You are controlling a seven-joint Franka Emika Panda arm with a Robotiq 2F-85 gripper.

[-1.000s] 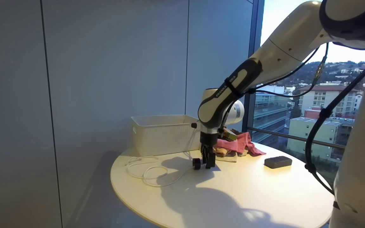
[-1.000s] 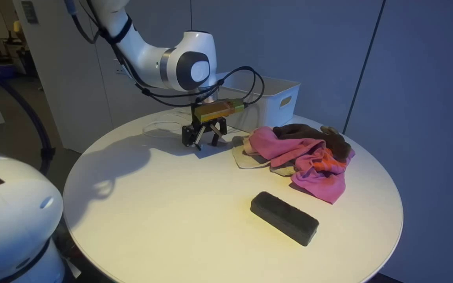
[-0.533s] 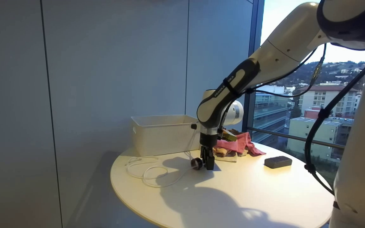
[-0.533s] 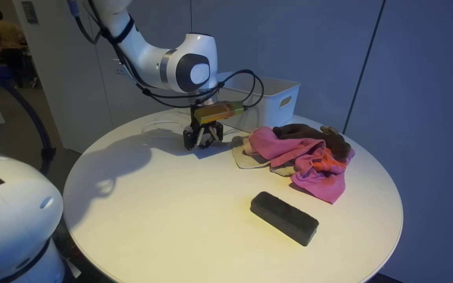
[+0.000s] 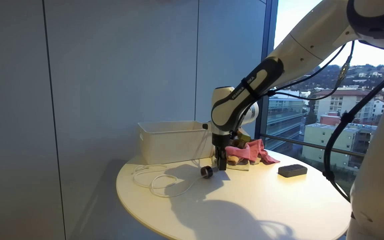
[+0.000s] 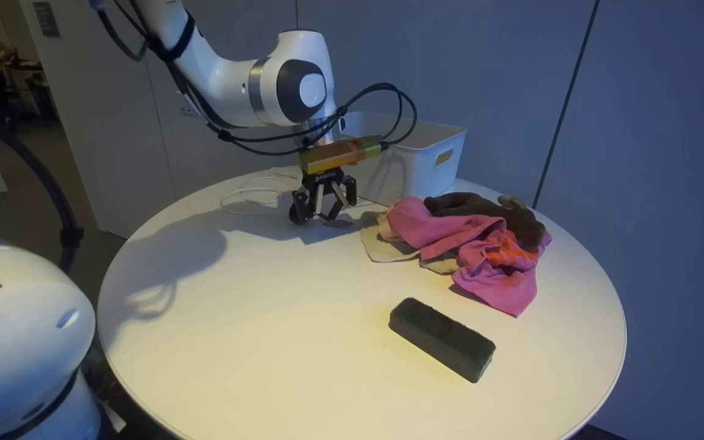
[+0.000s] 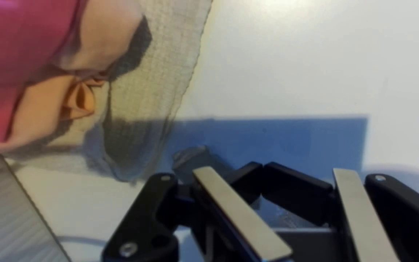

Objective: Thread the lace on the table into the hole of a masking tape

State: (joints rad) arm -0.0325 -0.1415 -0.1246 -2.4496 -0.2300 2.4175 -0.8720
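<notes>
- Seeing a small, dark, ring-shaped roll of masking tape [image 5: 207, 172] just right of mid-frame in an exterior view, standing on its rim, with the hole turning partly toward the lower left.
- Resting there on a round, smooth, white table [image 5: 272, 206].
- Seeing a long, thin, whitish lace [image 5: 151, 187] lying in loose loops, low and left of centre, running up to the tape and seemingly into its hole; unable to tell how far.
- Noticing a tiny pale bit [image 5: 215, 169] between tape and gripper, too small for naming.
- Finding the black two-fingered gripper [image 7: 262, 178] low and right of centre in the wrist view, with jaws drawn together and tips meeting; unable to tell about anything thin between them.
- Hovering low over the table, just right of the tape, in an exterior view.
- Seeing a white, ribbed, rectangular box [image 5: 175, 146] standing above the lace in the frame.
- Seeing a crumpled pink, brown, orange and beige cloth heap [image 6: 443, 229] lying right of centre in an exterior view.
- Seeing a black rectangular block [image 6: 442, 339] lying at lower right of centre, well apart from the gripper.
- Seeing a white-and-black robot arm [image 6: 227, 91] reaching in from the upper left.
</notes>
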